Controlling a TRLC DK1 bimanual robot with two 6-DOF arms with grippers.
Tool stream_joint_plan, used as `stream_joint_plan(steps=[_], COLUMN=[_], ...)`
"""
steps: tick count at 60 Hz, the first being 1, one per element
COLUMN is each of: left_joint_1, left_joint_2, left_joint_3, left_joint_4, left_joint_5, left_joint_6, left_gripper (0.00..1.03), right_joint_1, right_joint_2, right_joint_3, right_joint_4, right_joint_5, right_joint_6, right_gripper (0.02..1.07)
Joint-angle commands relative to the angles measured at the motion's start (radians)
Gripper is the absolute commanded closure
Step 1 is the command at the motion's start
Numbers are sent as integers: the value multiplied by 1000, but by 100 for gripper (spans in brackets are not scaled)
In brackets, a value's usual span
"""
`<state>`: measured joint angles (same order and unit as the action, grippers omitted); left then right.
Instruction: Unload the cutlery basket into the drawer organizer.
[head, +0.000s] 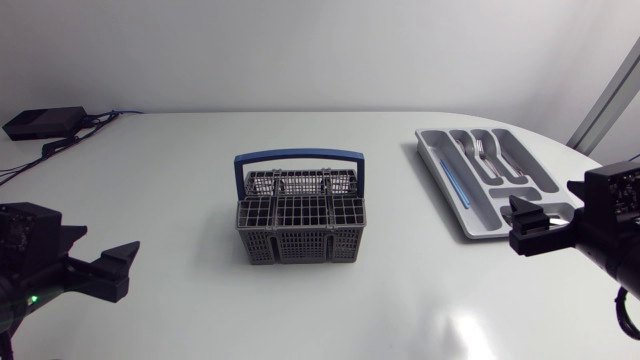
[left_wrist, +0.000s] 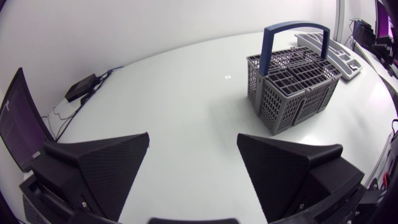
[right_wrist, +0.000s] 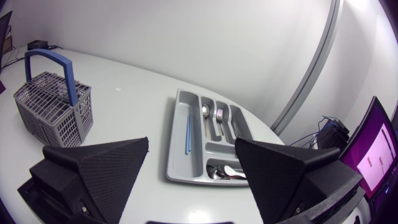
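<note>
The grey cutlery basket (head: 298, 228) with a blue handle (head: 298, 158) stands upright mid-table; no cutlery shows sticking out of it. The grey drawer organizer (head: 470, 215) lies at the right, holding a fork (head: 478, 150), a thin blue stick (head: 455, 186) and other pieces. My left gripper (head: 120, 268) is open and empty at the front left, far from the basket (left_wrist: 292, 87). My right gripper (head: 522, 226) is open and empty beside the organizer's near end. In the right wrist view the organizer (right_wrist: 177, 168) lies just ahead of the gripper (right_wrist: 191, 143), with a spoon (right_wrist: 204, 112) in it.
A black box (head: 45, 122) with cables sits at the table's back left corner. Bare white tabletop surrounds the basket on all sides and separates it from the organizer.
</note>
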<state>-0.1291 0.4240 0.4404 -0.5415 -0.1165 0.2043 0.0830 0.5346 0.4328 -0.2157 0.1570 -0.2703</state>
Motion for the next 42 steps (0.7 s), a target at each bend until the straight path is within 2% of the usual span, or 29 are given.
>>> stream_joint_plan(steps=[1,23,42], left_joint_1=[14,68,96], left_joint_2=[-54,-220,-295], left_joint_3=[-37,-117,-233], left_joint_4=[11,34,214], left_joint_5=[-2,-2,39], left_joint_6=[30,38,-48], left_gripper=[4,4,4], right_joint_1=[-14,-42,-68], right_joint_2=[-36,-241,-426], right_joint_3=[-43,-203,-348], right_joint_4=[7,93,170], right_joint_5=[-1,-65,-123], right_joint_6=[-14,103,208], right_gripper=[7,7,7])
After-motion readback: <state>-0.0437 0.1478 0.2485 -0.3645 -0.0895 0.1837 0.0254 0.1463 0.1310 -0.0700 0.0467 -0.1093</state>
